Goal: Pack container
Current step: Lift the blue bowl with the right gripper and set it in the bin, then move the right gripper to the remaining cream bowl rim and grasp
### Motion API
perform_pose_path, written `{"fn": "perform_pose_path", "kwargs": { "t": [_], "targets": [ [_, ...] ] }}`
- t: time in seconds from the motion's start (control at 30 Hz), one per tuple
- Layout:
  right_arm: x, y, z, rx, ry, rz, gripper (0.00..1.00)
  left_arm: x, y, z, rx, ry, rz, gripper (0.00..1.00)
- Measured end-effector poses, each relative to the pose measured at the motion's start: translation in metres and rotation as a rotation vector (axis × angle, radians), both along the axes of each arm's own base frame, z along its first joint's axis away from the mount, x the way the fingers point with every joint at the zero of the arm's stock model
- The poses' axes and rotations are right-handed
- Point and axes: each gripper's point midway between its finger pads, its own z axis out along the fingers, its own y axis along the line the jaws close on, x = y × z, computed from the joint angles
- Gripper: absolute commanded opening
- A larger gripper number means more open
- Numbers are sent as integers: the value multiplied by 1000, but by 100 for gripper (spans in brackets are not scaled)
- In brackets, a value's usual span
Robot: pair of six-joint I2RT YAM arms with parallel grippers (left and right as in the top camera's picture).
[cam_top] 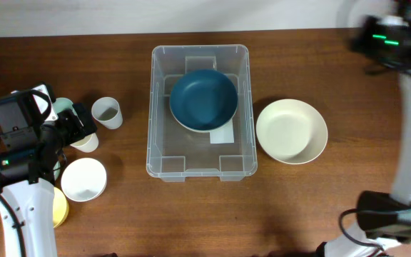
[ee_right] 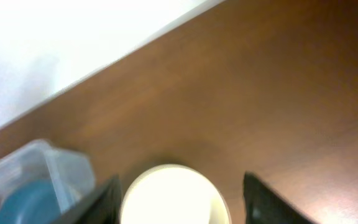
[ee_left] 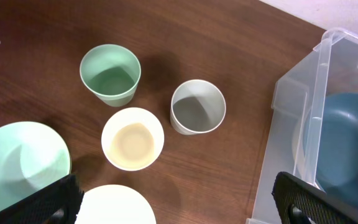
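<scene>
Container: we see the clear container (cam_top: 200,165) at the middle of the tabletop (cam_top: 320,214), upright, its long sides running 12 to 6 o'clock.
Inside it: a blue bowl (cam_top: 203,99) sits upright in the 12 o'clock half and covers part of the white label (cam_top: 225,135) on the base.
At 3 o'clock: a cream bowl (cam_top: 292,130) rests on the tabletop just beside the container's rim.
At 9 o'clock: a grey cup (cam_top: 107,112) stands nearest. A green cup (ee_left: 110,73) and a cream cup (cam_top: 85,141) stand close by, farther out. All three are upright and apart from one another.
At 8 o'clock: a white bowl (cam_top: 84,178) is near the cream cup, and we see a pale green bowl (ee_left: 23,162) beside it.
Left pincer: the left pincer (ee_left: 176,202) hovers above the cups with its fingers spread wide, gripping nothing.
Right pincer: the right pincer (ee_right: 182,199) is off toward 2 o'clock and blurred from overhead. In its wrist view we see the fingers apart and nothing between them, with the cream bowl below.
</scene>
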Motion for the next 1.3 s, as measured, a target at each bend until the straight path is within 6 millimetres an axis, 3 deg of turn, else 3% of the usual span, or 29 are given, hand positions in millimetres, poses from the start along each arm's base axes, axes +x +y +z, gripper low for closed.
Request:
{"fn": "perform_pose_path", "kwargs": {
  "t": [0.07, 0.17, 0.3, 0.37, 0.53, 0.67, 0.83, 0.9, 0.97, 1.17, 1.3],
  "targets": [
    [-24, -26, -10, 71, 61, -76, 61, 0, 0, 0, 0, 0, 0, 100],
    [-52, -47, -32, 183, 169, -143, 62, 0, 0, 0, 0, -1, 0, 100],
    [-81, -48, -47, 266, 281, -151, 64, 0, 0, 0, 0, -1, 0, 100],
    [-86, -45, -48, 280, 295, -127, 64, 0, 0, 0, 0, -1, 0, 100],
    [-102, -24, -61, 315, 350, -49, 66, 0, 0, 0, 0, -1, 0, 100],
    [-139, 8, -70, 329, 397, 11, 68, 0, 0, 1, 0, -2, 0, 100],
    [-170, 34, -82, 311, 316, 59, 94, 1, 0, 2, 1, -4, 0, 100],
    [-171, 36, -107, 309, 279, 57, 95, 0, 0, 2, 1, -4, 0, 100],
    [-161, 33, -129, 307, 260, 54, 95, 1, 0, 2, 1, -5, 0, 100],
    [-128, 21, -220, 325, 295, 46, 95, 1, 0, 3, 2, -6, 0, 100],
    [-109, 15, -256, 336, 327, 45, 95, 1, 0, 2, 1, -5, 0, 100]
  ]
}}
